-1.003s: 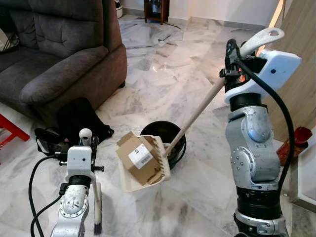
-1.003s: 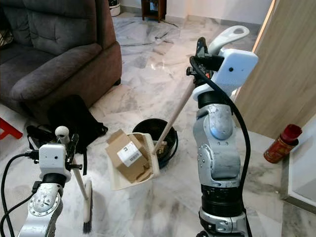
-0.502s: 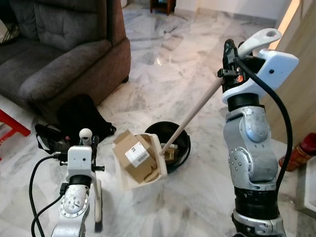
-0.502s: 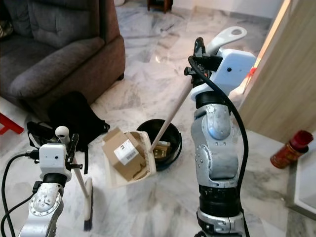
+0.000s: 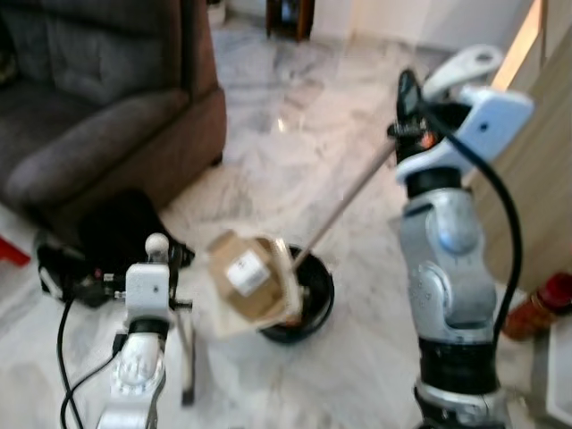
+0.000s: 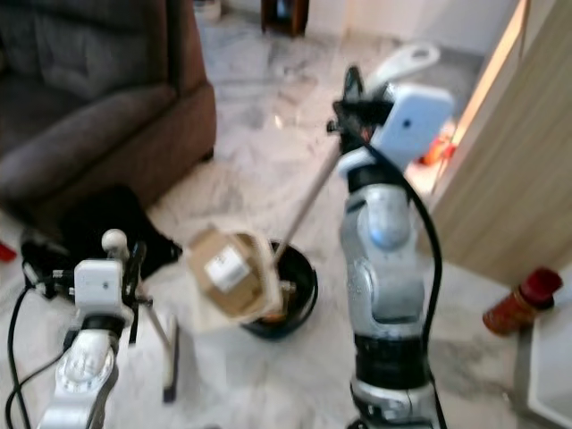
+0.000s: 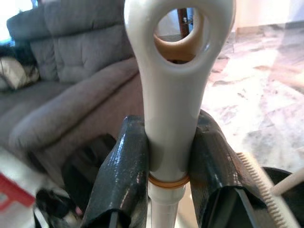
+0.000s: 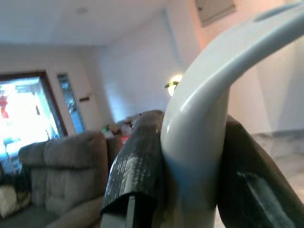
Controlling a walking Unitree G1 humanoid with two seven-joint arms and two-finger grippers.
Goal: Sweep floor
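Left eye view: the right gripper (image 5: pixel 409 100) clamps the dustpan (image 5: pixel 255 290) handle, holding a cardboard box (image 5: pixel 246 273) in the dustpan beside the black bin (image 5: pixel 308 304). Left gripper (image 7: pixel 164 166) grips the broom (image 5: pixel 186 357). The box looks narrower than the bin's rim, but it may still snag and fall onto the floor.

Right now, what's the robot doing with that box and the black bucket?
The robot is tidying the floor. Its right tool grips the long handle of a white dustpan, holding it tilted at the rim of a black bucket on the marble floor. A cardboard box sits in the dustpan, not yet in the bucket. Its left tool grips a broom handle, the broom standing beside the dustpan.
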